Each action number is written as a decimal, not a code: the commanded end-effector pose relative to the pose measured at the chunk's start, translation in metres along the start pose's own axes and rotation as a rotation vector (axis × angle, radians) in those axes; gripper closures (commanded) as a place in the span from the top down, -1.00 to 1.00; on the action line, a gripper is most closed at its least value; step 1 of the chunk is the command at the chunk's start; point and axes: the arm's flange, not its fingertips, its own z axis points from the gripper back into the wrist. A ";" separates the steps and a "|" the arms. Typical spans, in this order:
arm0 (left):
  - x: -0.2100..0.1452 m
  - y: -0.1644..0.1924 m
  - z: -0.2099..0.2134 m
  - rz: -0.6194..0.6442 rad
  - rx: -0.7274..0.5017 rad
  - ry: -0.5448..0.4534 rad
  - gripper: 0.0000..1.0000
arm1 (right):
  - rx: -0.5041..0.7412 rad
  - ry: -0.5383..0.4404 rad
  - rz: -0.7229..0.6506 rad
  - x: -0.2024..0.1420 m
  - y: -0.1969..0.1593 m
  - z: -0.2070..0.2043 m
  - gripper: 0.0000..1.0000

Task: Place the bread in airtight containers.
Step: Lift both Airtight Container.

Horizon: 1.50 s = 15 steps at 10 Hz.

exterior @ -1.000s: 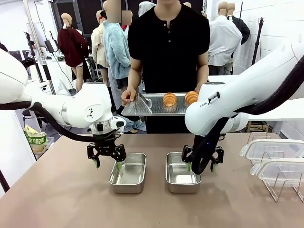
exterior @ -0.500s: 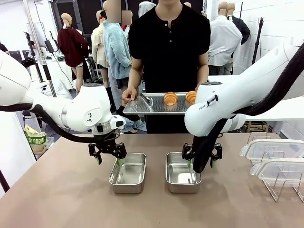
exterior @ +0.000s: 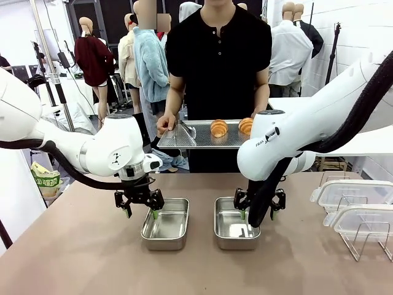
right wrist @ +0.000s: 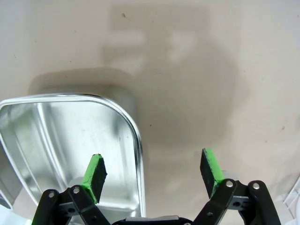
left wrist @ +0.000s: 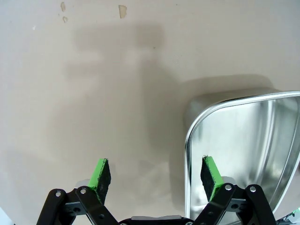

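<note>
Two golden-brown bread rolls (exterior: 219, 128) (exterior: 246, 125) lie on a flat steel tray (exterior: 184, 136) that a person holds above the table's far edge. Two empty steel containers (exterior: 166, 224) (exterior: 235, 224) sit side by side on the table. My left gripper (exterior: 140, 212) (left wrist: 155, 173) is open and straddles the left rim of the left container (left wrist: 243, 150). My right gripper (exterior: 258, 214) (right wrist: 152, 170) is open too, astride the right rim of the right container (right wrist: 70, 140). Nothing is held between either pair of pads.
Two clear plastic boxes (exterior: 353, 193) (exterior: 362, 221) rest on a wire rack (exterior: 368, 246) at the table's right side. The brown tabletop (exterior: 73, 252) is bare in front of and to the left of the containers.
Both arms shifted only slightly. The left gripper edged a little right and down at the left container's rim. Both grippers stayed open; the person's tray kept its place.
</note>
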 end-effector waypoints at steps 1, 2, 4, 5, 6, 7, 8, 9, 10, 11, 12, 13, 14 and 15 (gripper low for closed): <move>0.000 -0.004 -0.009 0.028 0.033 -0.027 1.00 | -0.033 -0.018 -0.072 0.003 0.003 -0.004 1.00; 0.002 -0.005 -0.010 0.036 0.026 -0.006 1.00 | -0.038 -0.003 -0.074 0.004 0.003 -0.003 1.00; 0.001 -0.005 -0.010 0.031 0.031 0.016 0.62 | -0.063 0.026 -0.035 0.003 0.004 -0.004 0.67; 0.001 -0.005 -0.010 0.033 0.036 0.011 0.36 | -0.062 0.025 -0.038 0.004 0.005 -0.003 0.31; 0.002 -0.005 -0.010 0.037 0.036 0.008 0.10 | -0.073 0.025 -0.039 0.004 0.004 -0.003 -0.05; 0.002 -0.005 -0.010 0.043 0.040 0.009 -0.16 | -0.079 0.024 -0.039 0.004 0.004 -0.002 -0.40; 0.002 -0.006 -0.009 0.042 0.044 0.010 -0.42 | -0.084 0.026 -0.042 0.004 0.004 -0.002 -0.76; 0.001 -0.008 -0.008 0.044 0.055 0.013 -0.69 | -0.087 0.024 -0.045 0.004 0.003 -0.001 -1.00; 0.001 -0.011 -0.006 0.050 0.076 0.019 -0.95 | -0.090 0.026 -0.047 0.004 0.003 0.000 -1.00; 0.001 -0.014 -0.004 0.048 0.089 0.021 -1.00 | -0.090 0.027 -0.048 0.004 0.003 0.001 -1.00; 0.000 -0.015 -0.003 0.052 0.099 0.020 -1.00 | -0.091 0.027 -0.049 0.004 0.003 0.002 -1.00; 0.000 -0.015 -0.002 0.057 0.104 0.023 -1.00 | -0.091 0.032 -0.047 0.005 0.003 0.002 -1.00; -0.001 -0.015 -0.001 0.064 0.103 0.026 -1.00 | -0.092 0.037 -0.047 0.005 0.003 0.002 -1.00; -0.002 -0.014 0.000 0.064 0.100 0.023 -1.00 | -0.090 0.043 -0.045 0.005 0.004 0.001 -1.00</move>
